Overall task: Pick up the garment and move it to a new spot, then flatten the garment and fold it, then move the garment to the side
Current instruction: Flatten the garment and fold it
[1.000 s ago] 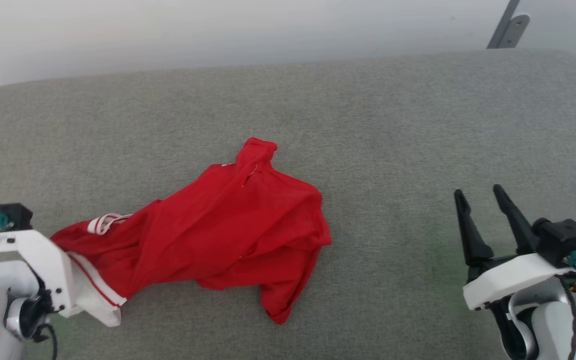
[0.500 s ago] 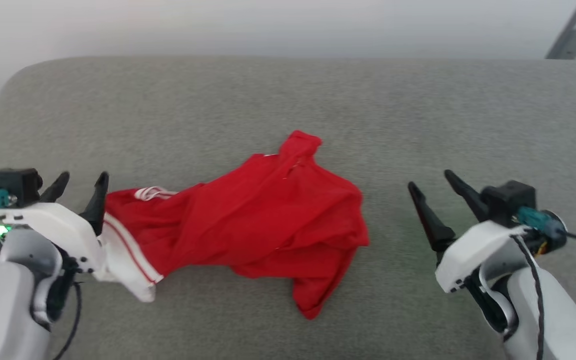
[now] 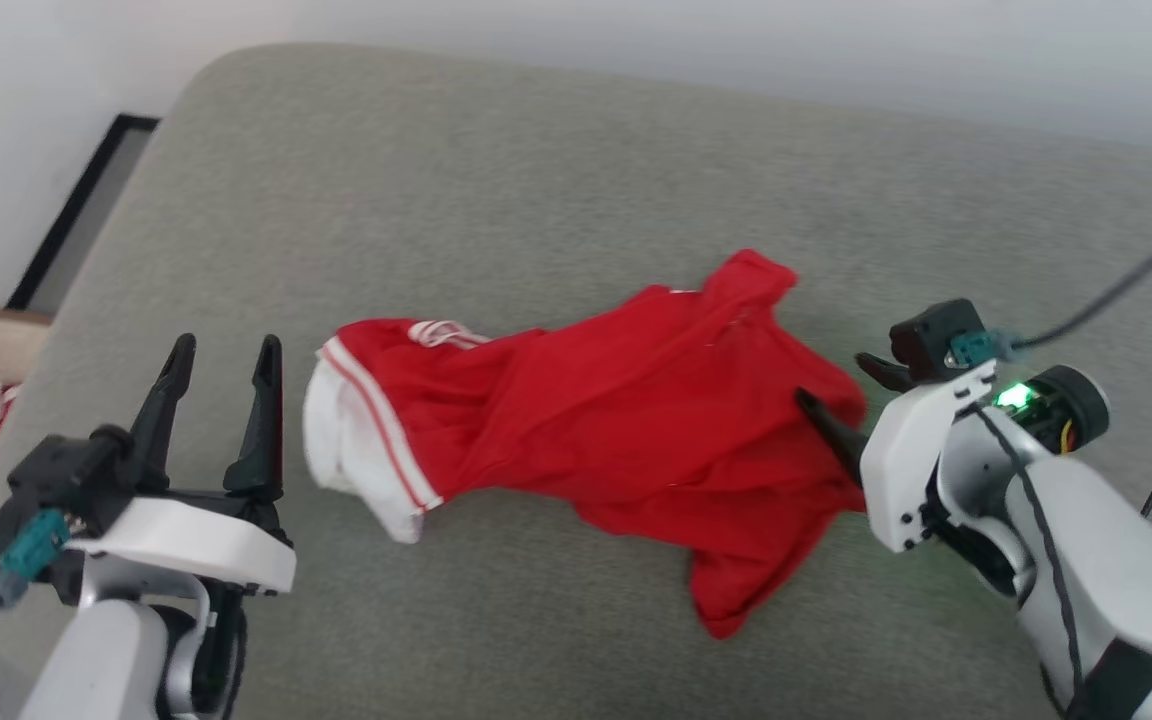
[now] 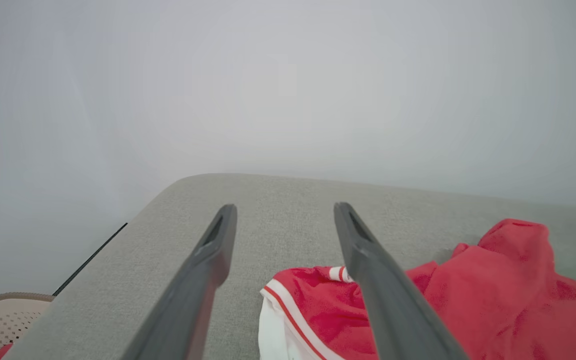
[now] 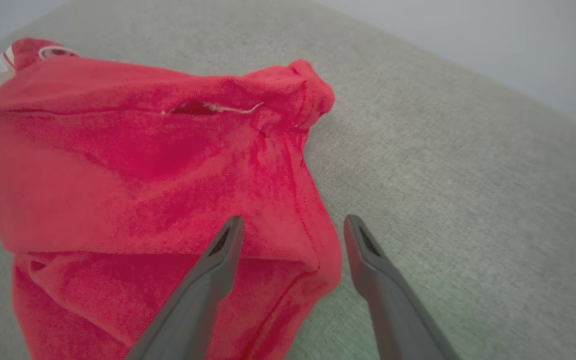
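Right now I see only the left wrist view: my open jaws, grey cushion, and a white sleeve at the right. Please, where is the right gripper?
Observer: The right gripper is at the far end of the garment, jaws open, with the red edge between them.
Operator: Is it gripping the cloth?
Observer: No. In the right wrist view one finger is over red cloth, the other over bare cushion, a gap between them.
Operator: Does the garment lie flat?
Observer: No, the head view shows it bunched, with a red flap trailing toward the robot.
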{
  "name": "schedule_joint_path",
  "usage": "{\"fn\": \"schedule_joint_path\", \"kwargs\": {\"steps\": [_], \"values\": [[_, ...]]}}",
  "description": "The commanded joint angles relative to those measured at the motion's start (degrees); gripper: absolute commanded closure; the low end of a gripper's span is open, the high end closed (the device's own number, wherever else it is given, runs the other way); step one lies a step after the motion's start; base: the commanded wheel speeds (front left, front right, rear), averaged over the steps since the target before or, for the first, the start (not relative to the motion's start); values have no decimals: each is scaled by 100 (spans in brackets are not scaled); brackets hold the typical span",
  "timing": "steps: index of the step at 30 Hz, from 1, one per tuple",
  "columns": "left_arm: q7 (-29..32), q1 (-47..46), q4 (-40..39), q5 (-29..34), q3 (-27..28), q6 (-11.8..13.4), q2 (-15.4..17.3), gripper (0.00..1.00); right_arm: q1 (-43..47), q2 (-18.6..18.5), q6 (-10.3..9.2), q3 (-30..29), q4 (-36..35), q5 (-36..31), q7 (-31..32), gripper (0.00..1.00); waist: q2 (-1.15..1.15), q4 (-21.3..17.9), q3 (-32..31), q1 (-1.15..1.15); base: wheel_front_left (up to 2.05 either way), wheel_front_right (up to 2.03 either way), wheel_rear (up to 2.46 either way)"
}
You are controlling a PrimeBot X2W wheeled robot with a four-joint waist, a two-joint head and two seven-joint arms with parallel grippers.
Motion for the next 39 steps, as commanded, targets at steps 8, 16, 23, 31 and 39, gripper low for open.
{"fn": "schedule_joint_path", "kwargs": {"steps": [8,16,23,31,39], "values": [[-397,415,-363,218,168,89,-494,0,-755,-239,-2,950,896,398,1391,0,0,568,201,0,0,0,0],[-397,627,-669,455,774,-191,-1009,0,-1023,-311,-3,1581,1369,961,1832,100,0,608,163,0,0,0,0],[-399,938,-669,686,1257,-424,-1233,0,-972,-884,-3,1849,366,1646,1991,100,0,354,-108,0,0,0,0],[-398,1236,-696,846,1582,-559,-1331,0,-211,-1641,-2,1579,-982,2145,2271,100,0,22,-359,0,0,0,0],[-399,1442,-637,958,1727,-642,-1376,0,1342,-1989,-2,892,-2143,2396,2859,100,0,-200,-487,0,0,0,0]]}}
